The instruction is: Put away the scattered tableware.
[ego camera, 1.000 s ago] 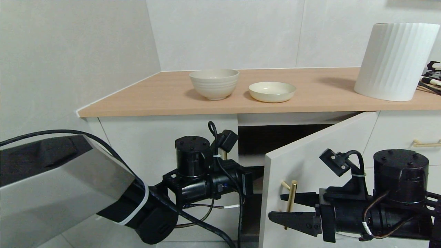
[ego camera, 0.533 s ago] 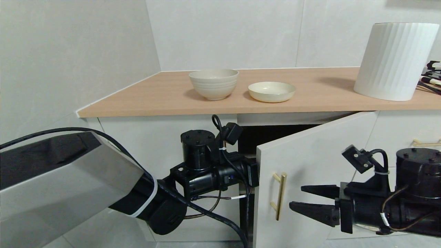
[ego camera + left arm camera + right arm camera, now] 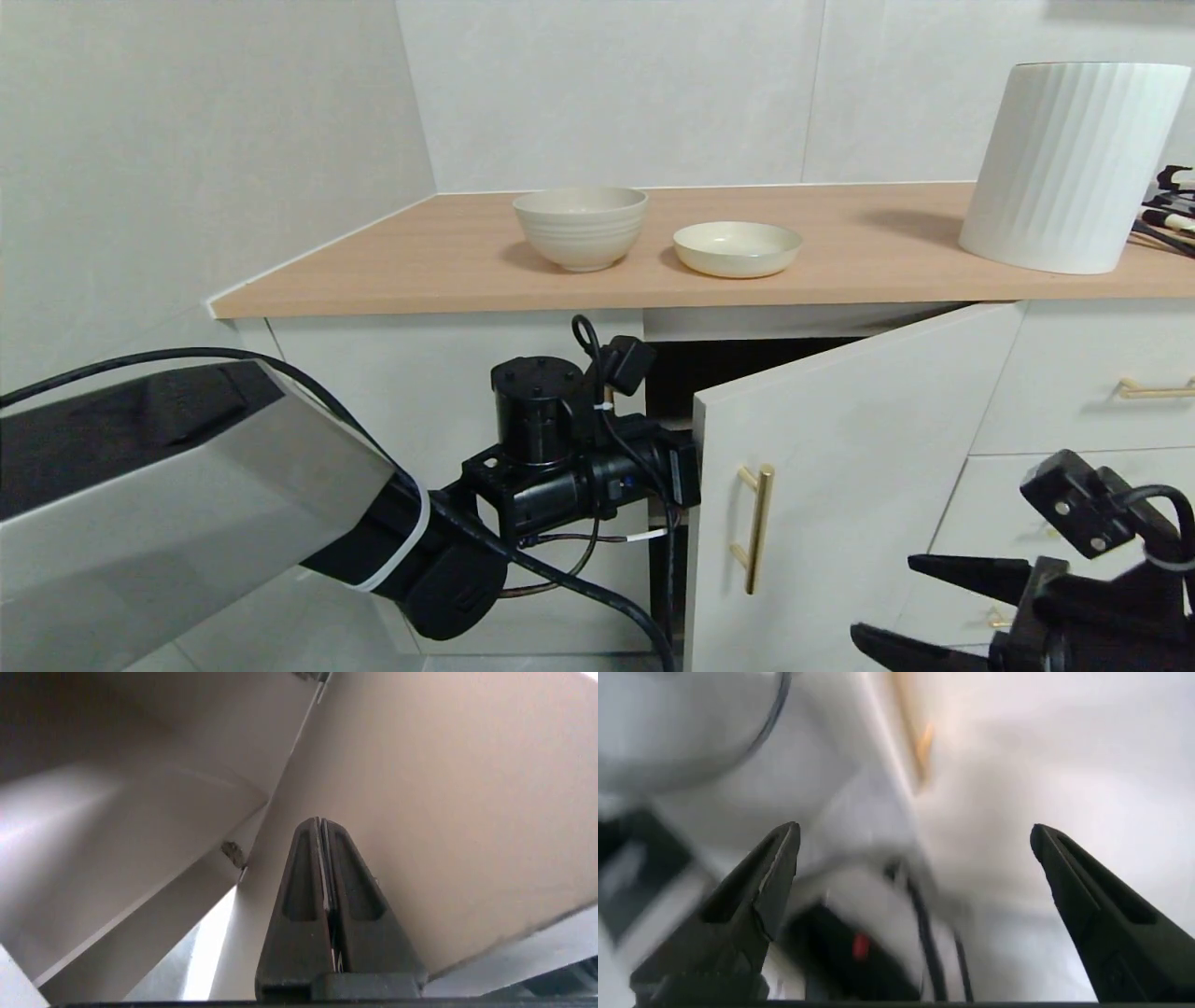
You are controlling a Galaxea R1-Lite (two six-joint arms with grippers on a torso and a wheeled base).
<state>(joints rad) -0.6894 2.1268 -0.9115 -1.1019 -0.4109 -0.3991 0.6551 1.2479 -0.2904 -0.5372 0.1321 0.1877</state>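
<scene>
Head view: the bowl (image 3: 580,227) and the shallow dish (image 3: 738,248) sit on the tabletop (image 3: 420,271). The left hand (image 3: 322,826) — clenched — lies against the half-open cabinet door (image 3: 840,448); better to push it wide, keeping the released right hand (image 3: 882,597) clear.

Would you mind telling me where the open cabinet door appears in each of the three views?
Head view: the cabinet door stands ajar below the counter, right of centre.
Left wrist view: apparently the pale panel just beyond the shut left gripper.
Right wrist view: the blurred pale surface ahead of the open right gripper.
Shared landmark: the gold handle, also in the right wrist view.
</scene>
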